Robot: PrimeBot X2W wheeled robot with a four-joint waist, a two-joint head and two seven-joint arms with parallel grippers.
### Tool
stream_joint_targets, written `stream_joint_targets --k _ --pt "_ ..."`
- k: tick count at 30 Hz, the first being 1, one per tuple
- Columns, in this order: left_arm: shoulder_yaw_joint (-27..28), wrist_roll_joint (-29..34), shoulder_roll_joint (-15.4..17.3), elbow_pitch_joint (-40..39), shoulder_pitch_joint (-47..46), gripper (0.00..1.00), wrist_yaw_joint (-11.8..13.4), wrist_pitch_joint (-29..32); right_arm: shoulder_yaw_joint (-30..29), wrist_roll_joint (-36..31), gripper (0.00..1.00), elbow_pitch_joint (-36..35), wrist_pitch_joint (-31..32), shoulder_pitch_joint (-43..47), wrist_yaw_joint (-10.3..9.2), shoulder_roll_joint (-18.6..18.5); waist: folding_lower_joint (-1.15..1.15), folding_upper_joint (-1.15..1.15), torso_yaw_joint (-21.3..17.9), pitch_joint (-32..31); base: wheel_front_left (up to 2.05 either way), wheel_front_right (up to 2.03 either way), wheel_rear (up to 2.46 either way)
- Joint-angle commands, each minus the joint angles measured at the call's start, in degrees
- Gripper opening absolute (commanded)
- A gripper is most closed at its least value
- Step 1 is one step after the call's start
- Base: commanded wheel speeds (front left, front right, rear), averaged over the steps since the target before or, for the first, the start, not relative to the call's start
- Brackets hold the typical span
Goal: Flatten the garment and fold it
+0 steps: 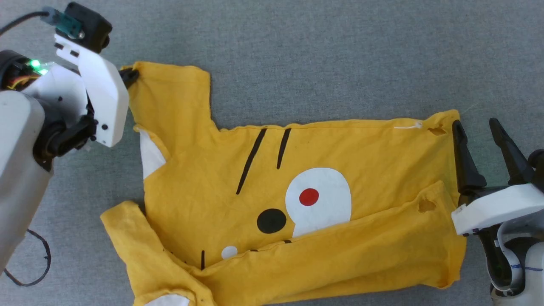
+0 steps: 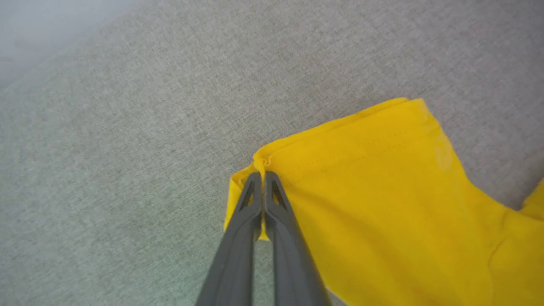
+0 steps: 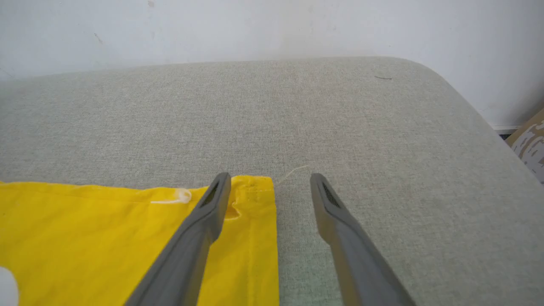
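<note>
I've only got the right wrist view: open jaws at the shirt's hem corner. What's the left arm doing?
Observer: The left jaws are shut on a sleeve corner of the shirt.
Operator: Is the shirt lying flat?
Observer: No, its near side is folded up over part of the face print.
Operator: Anything else loose?
Observer: The other sleeve lies free at the head view's lower left.

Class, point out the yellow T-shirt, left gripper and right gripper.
yellow T-shirt (image 1: 374, 153): head view, plain body fabric.
left gripper (image 2: 263, 174): left wrist view, between shut fingertips.
right gripper (image 3: 270, 177): right wrist view, between open fingertips.
</note>
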Motion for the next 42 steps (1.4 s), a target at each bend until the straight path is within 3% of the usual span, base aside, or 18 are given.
stream_joint_targets --k 1,6,18,25,26,27,28,42 --pt "-0.4 -0.5 -0.3 0.3 1.2 0.0 -0.4 -0.7 -0.1 -0.5 1.0 -0.5 0.3 -0.9 -0.05 0.0 0.0 0.0 0.4 -0.9 0.0 0.0 0.0" --pt "-1.0 -0.7 -0.5 -0.2 1.4 0.0 -0.4 -3.7 -0.6 -1.2 1.0 -2.0 4.2 -1.2 -0.05 0.0 0.0 0.0 0.9 -2.6 0.0 0.0 0.0" --pt "-1.9 -1.4 -1.3 -0.4 0.8 0.0 -0.4 -5.9 -1.0 -4.3 1.0 -0.8 26.5 -8.0 -0.05 -0.1 0.0 0.0 2.0 -1.8 0.0 0.0 0.0" --pt "-2.4 -1.5 -1.8 -0.1 -0.4 0.0 -0.4 -6.3 -0.3 -3.5 1.0 2.5 31.0 -10.1 -0.05 -1.6 0.0 0.0 3.0 -0.2 0.0 0.0 0.0" --pt "-2.5 -1.6 -1.8 0.0 -0.5 0.0 -0.4 -6.4 -0.5 -3.2 0.96 3.0 31.4 -10.4 -0.05 -1.5 0.0 0.0 3.1 0.0 0.0 0.0 0.0" --pt "-2.5 -1.6 -1.8 0.0 -0.7 0.0 -0.4 -6.5 -0.6 -3.1 0.43 3.3 31.7 -10.6 -0.05 -1.4 0.0 0.0 3.2 0.1 0.0 0.0 0.0" --pt "-2.6 -1.6 -1.8 0.1 -0.9 0.0 -0.4 -6.7 -0.6 -3.0 0.0 3.6 31.9 -10.9 -0.05 -1.4 0.0 0.0 3.3 0.2 0.0 0.0 0.0" --pt "0.3 -4.5 -0.7 -3.4 4.0 0.0 -0.3 -17.7 -2.6 -1.7 0.0 1.9 27.1 -8.7 -0.05 -1.0 0.0 0.0 4.3 -6.0 0.0 0.0 0.0"
